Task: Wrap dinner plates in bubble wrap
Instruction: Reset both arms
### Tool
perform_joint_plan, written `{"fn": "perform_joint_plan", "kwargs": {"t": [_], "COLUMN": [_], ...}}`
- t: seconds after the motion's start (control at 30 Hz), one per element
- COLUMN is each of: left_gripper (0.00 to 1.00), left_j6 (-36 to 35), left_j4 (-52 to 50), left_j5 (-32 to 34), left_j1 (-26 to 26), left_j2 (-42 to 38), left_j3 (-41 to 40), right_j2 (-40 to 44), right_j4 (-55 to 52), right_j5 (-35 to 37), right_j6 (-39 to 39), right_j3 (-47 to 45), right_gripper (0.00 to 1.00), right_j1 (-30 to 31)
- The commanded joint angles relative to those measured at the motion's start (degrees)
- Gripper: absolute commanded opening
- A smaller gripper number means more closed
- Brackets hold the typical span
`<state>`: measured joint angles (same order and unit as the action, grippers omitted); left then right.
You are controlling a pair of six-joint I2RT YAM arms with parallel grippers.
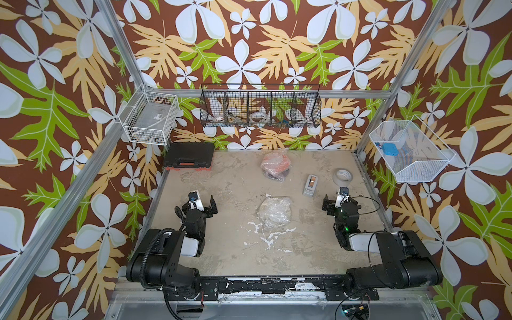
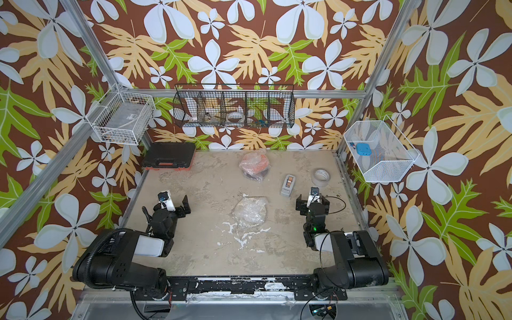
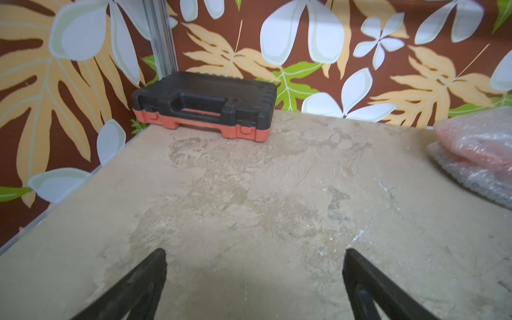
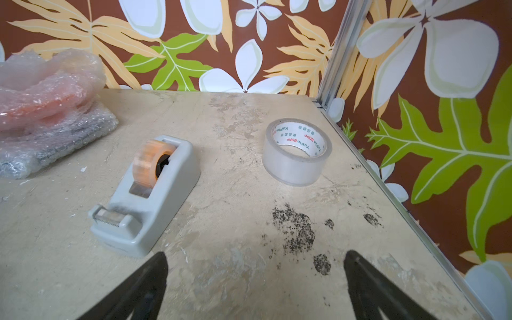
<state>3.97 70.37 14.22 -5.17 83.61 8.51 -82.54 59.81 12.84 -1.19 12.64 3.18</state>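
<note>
Nearest the camera, black mounting rail [image 1: 249, 285] along the near edge of the surface [image 1: 227, 230], with left arm [image 1: 166, 257] and right arm [image 1: 393, 249] rooted at its two ends, each folded low over its own near corner. Left jaws released, spread wide, nothing between them, only bare surface ahead in the left wrist view. Right jaws likewise spread wide and empty, aimed toward the far right corner.

At mid-surface, between the two arms and apart from both, pale bundle [image 1: 275, 211] [image 2: 250, 212] of crumpled bubble wrap [image 1: 279, 203], roundish and lying flat; plate inside too veiled to make out.

Near the middle of the far edge, a second heap: orange plate [image 4: 41, 94] swathed in wrap, resting on a black plate [image 4: 55, 144], also wrapped.

Toward the right edge, grey tape dispenser [image 4: 155, 188] with an orange-tinted roll, just ahead of the right jaws. Beyond it, clear tape roll [image 4: 297, 151] lying flat, near the right edge and apart from the dispenser.

In the far left corner, closed black-and-orange case [image 3: 205, 105], flat on the surface beside the back wall.

On the walls above: white wire basket [image 1: 149, 119] at left, black wire rack [image 1: 260, 109] at the back, white mesh basket [image 1: 410, 151] at right with a small blue item [image 1: 389, 149] inside.
</note>
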Motion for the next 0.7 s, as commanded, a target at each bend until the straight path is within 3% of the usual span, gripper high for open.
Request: {"fn": "perform_joint_plan", "kwargs": {"t": [0.0,0.17,0.67], "left_gripper": [1.00,1.00,1.00], "left_j6": [-1.4,-3.7,-3.7], "left_j4": [4.2,10.4,10.2], "left_j5": [-0.1,4.1,4.1], "left_j1": [-0.4,-3.1,-3.2], "left_j2": [-0.4,0.1,0.1], "left_j3": [0.0,-2.4,-2.4], "right_j2": [-2.5,-1.7,-1.8], "right_j4": [13.3,8.9,8.3], "right_j5": [-4.7,-5.6,-6.0], "right_j6": [1.5,0.5,0.3], "right_j3": [-2.7,-1.1,-0.7], "right_gripper": [0.99,1.00,1.00], "right_j1": [-0.7,-1.4,-1.7]}}
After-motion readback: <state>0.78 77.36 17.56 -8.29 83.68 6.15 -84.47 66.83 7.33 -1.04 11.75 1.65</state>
